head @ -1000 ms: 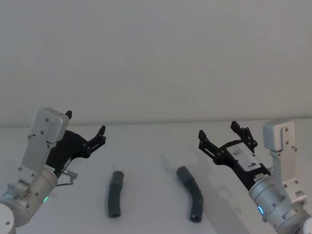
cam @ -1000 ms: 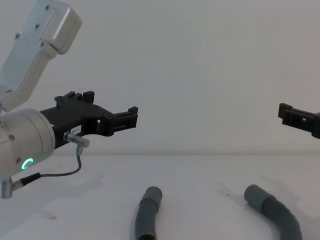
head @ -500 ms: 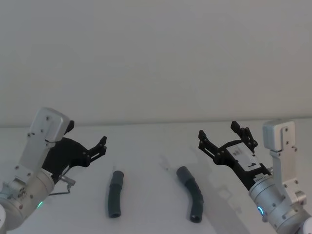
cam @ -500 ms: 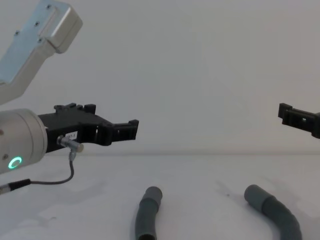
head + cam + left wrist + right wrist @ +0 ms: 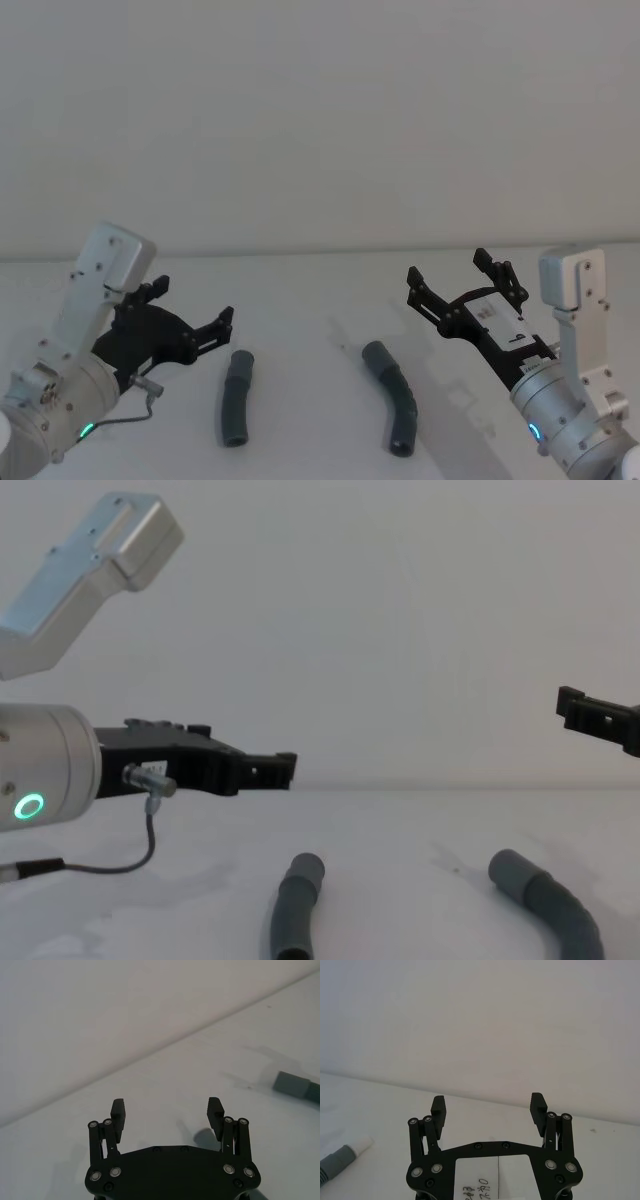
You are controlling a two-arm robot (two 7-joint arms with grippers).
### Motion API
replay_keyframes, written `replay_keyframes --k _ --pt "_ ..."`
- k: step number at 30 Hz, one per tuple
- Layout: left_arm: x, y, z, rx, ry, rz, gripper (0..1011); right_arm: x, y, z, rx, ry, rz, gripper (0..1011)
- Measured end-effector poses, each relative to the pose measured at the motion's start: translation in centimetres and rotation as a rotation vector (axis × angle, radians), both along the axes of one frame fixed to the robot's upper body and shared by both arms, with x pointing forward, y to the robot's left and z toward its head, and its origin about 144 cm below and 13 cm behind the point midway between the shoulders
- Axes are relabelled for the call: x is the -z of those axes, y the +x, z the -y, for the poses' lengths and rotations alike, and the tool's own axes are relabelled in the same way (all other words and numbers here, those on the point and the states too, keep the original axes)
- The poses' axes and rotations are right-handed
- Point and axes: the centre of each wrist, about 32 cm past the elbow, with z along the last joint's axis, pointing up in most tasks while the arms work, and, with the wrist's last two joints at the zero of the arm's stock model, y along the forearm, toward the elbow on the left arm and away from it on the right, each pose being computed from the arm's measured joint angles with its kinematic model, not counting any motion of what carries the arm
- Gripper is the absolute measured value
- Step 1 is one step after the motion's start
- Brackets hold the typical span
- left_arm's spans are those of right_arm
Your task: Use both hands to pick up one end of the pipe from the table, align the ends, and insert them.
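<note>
Hovering with the left pincer (image 5: pixel 195 305), spread wide and empty, low over the worktop (image 5: pixel 300 285), near the far cuff (image 5: pixel 243 360) of the left pipe piece (image 5: pixel 236 400) but apart from it. Holding the right pincer (image 5: pixel 447 268) wide and empty too, higher up, off beyond the right pipe piece (image 5: pixel 395 398). Down flat on the worktop with both pieces, side by side, well apart. Looks like the approach step, with nothing grasped yet. Next, probably: straddle a cuff with each pincer, close, lift, then turn the open mouths to face each other before pushing home

Left gripper (image 5: pixel 193 302) low, jaws apart, right gripper (image 5: pixel 446 265) higher, jaws apart
</note>
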Motion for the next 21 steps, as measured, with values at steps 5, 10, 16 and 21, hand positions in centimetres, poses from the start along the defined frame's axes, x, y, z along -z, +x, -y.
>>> replay_keyframes --k 5,10,16,21 --pt "-0.3 -0.3 0.5 0.025 0.0 -0.05 1000 0.0 0.0 0.0 0.0 0.0 0.0 1000" --pt "-0.3 -0.6 1.0 0.041 0.008 -0.086 1000 0.0 0.0 0.0 0.0 0.0 0.0 1000" --pt "-0.3 -1.0 1.7 0.044 0.019 -0.117 1000 0.0 0.0 0.0 0.0 0.0 0.0 1000" --pt "-0.3 -1.4 2.1 0.03 0.026 -0.135 1000 0.0 0.0 0.0 0.0 0.0 0.0 1000"
